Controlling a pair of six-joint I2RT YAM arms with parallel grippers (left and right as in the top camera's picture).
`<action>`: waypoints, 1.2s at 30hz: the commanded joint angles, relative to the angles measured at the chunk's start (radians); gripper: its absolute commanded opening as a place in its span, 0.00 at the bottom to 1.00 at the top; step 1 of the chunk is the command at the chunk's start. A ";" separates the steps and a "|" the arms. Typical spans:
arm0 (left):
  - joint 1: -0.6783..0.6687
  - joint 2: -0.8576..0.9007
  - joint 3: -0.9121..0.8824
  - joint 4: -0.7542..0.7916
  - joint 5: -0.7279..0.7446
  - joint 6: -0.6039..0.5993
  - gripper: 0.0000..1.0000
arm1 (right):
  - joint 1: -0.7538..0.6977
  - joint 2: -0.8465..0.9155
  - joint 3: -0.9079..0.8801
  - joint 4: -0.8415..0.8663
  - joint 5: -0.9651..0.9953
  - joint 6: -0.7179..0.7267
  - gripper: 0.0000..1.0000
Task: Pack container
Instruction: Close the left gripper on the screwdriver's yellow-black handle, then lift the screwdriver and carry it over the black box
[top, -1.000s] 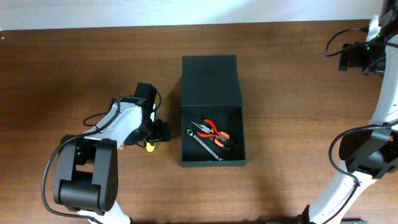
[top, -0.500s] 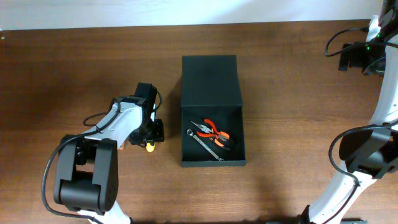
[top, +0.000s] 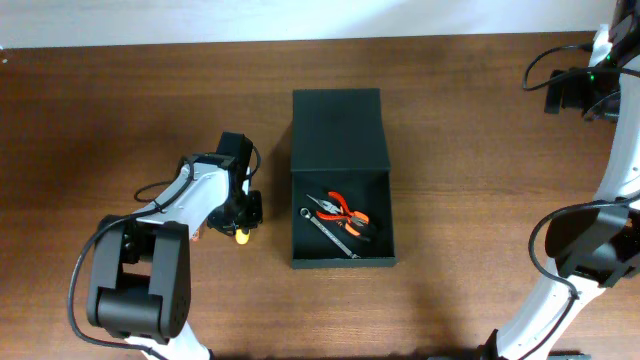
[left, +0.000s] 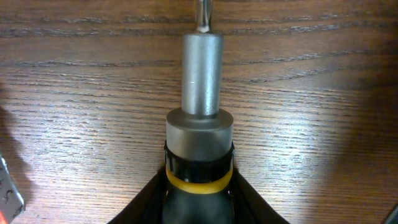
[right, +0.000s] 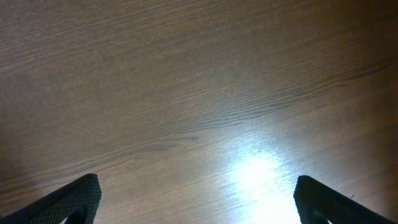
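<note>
Pickup is being attempted right now: the screwdriver (left: 200, 93) is being pinched at its black, yellow-ringed handle by the left gripper (left: 199, 199). The fingers (left: 146, 208) are being held narrow, pressed against both sides of the handle in the left wrist view, while the metal shank is pointing away across the wood. The tool is being kept low over the table (top: 450, 120); it has not been lifted yet.

The container (top: 342, 262) is being left open near the table's middle, its flap lid folded back and flat. Orange-handled pliers (top: 343, 212) and a wrench (top: 328, 230) are already being carried inside it, so the packing is judged to be partly done, with the screwdriver probably the next item in.

Next, a straight lift is being called for, then a short carry toward the middle of the table, over the container's near wall, and a release into the free floor beside the pliers. The long shank is being judged likely to snag that wall if the tool is carried too low.

From the gripping fingers, the container is sitting near but apart, with a strip of bare wood between. The right gripper (right: 196, 199) is being held wide open over bare table, well apart from the container.
</note>
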 joint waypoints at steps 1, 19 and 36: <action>0.002 0.040 0.010 -0.012 -0.006 -0.006 0.30 | -0.002 0.002 -0.002 0.003 -0.002 0.013 0.99; 0.001 0.040 0.329 -0.237 -0.007 0.026 0.19 | -0.002 0.002 -0.002 0.003 -0.002 0.013 0.99; -0.315 0.040 0.787 -0.412 0.039 0.126 0.19 | -0.002 0.002 -0.002 0.003 -0.002 0.013 0.99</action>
